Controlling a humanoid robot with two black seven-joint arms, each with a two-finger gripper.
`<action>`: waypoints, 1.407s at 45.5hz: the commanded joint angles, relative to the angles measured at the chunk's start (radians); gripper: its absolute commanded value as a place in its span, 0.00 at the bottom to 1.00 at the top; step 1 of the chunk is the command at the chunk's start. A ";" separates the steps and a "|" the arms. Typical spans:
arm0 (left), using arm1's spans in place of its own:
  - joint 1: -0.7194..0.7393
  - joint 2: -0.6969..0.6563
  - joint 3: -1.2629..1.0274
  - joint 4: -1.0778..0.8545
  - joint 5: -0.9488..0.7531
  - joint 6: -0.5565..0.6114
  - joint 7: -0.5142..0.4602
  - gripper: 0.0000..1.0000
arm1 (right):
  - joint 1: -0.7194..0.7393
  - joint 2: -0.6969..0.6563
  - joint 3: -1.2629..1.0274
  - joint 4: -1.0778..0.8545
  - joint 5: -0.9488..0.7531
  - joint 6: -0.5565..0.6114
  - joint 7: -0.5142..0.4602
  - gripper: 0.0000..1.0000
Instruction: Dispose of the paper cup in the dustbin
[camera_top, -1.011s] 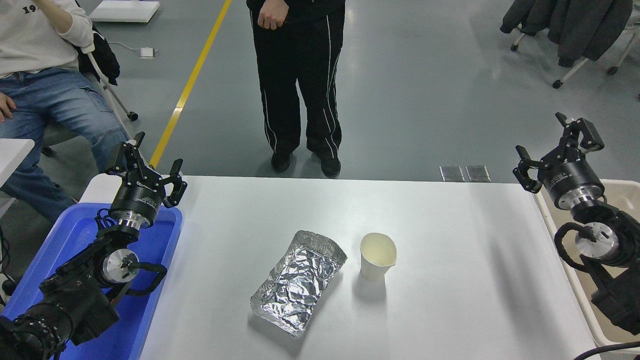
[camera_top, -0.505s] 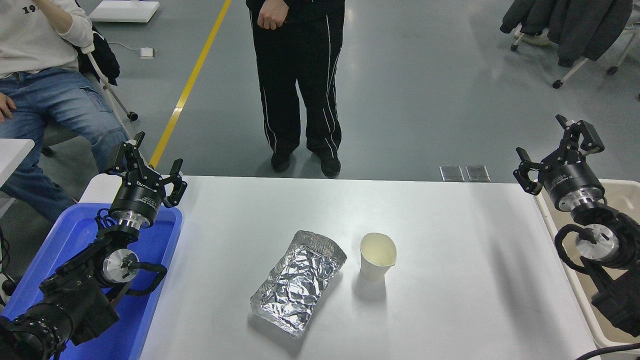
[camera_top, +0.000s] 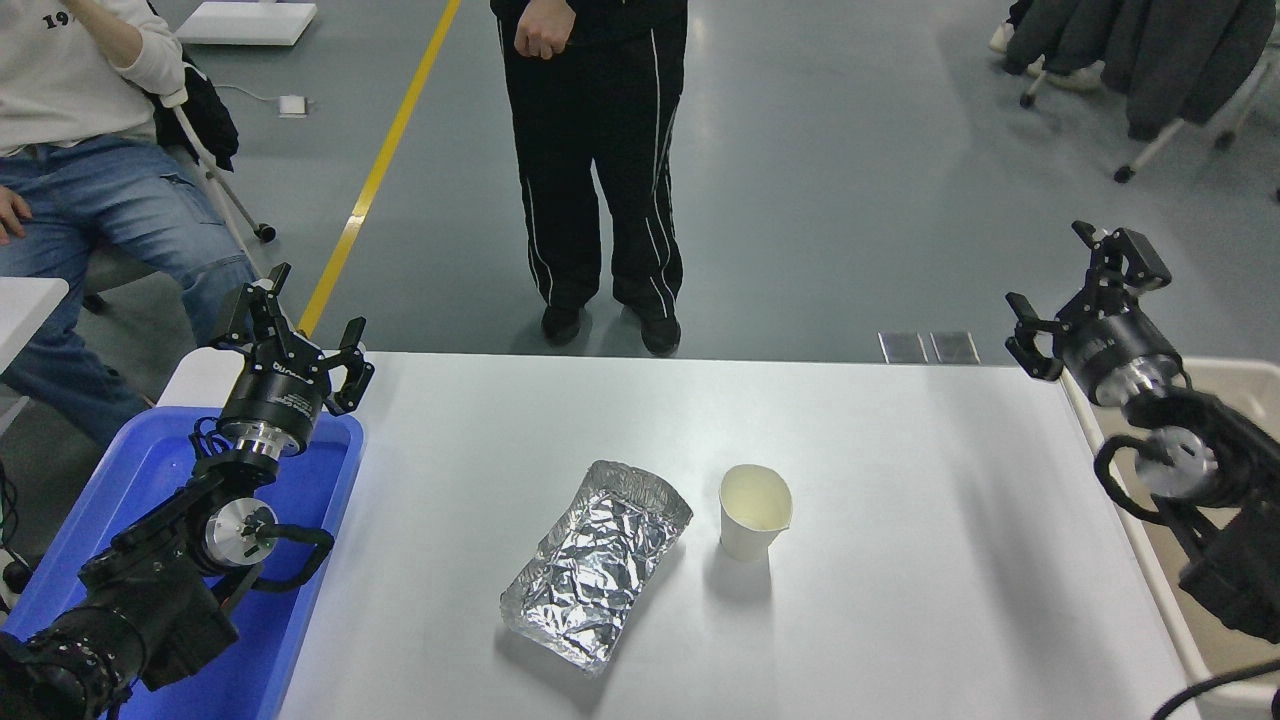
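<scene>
The paper cup (camera_top: 755, 511) stands upright and empty on the white table (camera_top: 900, 560), right of centre. The beige dustbin (camera_top: 1232, 378) sits off the table's right edge, largely hidden behind my right arm. My right gripper (camera_top: 1082, 285) is open and empty, raised over the table's far right corner beside the bin, far right of the cup. My left gripper (camera_top: 290, 330) is open and empty, parked over the blue tray at the left.
A crumpled silver foil pouch (camera_top: 598, 564) lies just left of the cup. A blue plastic tray (camera_top: 300, 600) sits at the table's left edge. A person in black trousers (camera_top: 596, 160) stands at the far side; another (camera_top: 90, 190) sits at the far left.
My right gripper has lifted and shifted a little left and away, still open. The cup, foil pouch and left arm have not moved.
</scene>
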 joint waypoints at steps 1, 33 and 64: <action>0.000 0.000 0.000 0.001 0.000 0.000 0.000 1.00 | 0.286 0.011 -0.493 -0.020 -0.011 -0.004 0.000 0.99; 0.000 0.000 0.000 0.001 0.000 0.000 0.000 1.00 | 0.593 0.184 -1.094 0.208 -0.549 0.049 0.000 0.99; 0.000 0.000 0.000 -0.001 0.000 0.000 0.000 1.00 | 0.529 0.192 -1.240 0.336 -0.623 0.029 0.002 0.99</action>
